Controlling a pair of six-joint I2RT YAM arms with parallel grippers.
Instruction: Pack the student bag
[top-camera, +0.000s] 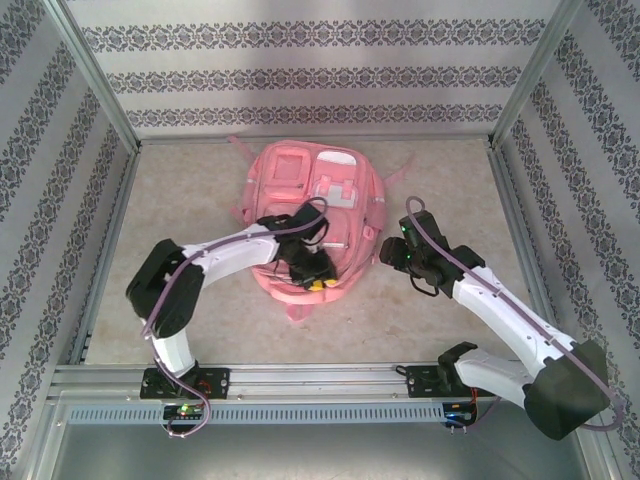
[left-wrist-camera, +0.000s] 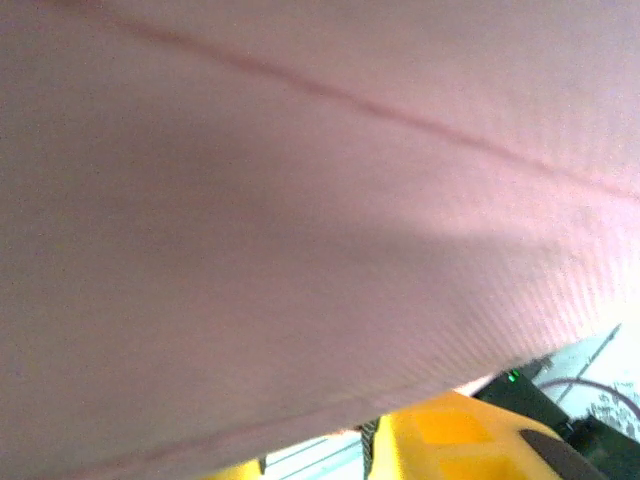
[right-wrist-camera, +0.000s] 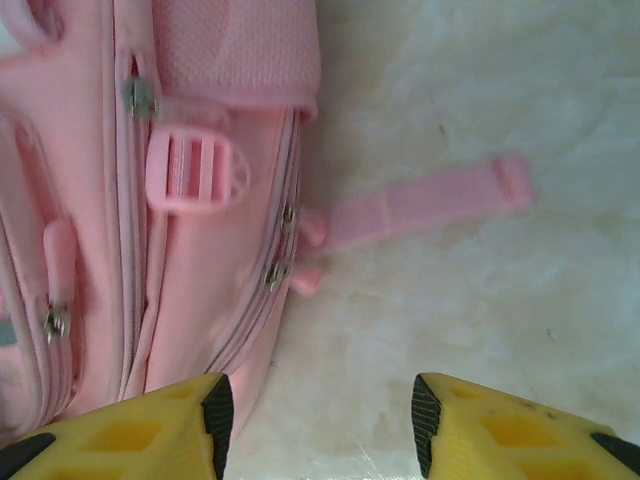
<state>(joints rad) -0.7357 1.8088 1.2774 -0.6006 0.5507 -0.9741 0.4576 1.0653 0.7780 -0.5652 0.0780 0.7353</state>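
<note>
Yellow fingers (right-wrist-camera: 130, 430) of the right gripper (right-wrist-camera: 320, 415) hang spread and empty at the student bag's (top-camera: 290, 170) right flank.
The bag lies flat on the desk (top-camera: 190, 210), strap (right-wrist-camera: 420, 205) trailing sideways. The left gripper (top-camera: 318, 283) sits low on the bag's near end, pink fabric pressed against its camera; its fingers are apart. Likely step: working a zip or flap. Next move probably needs a fine pinch on a small zip pull (right-wrist-camera: 277, 275). Pocket contents are hidden.
</note>
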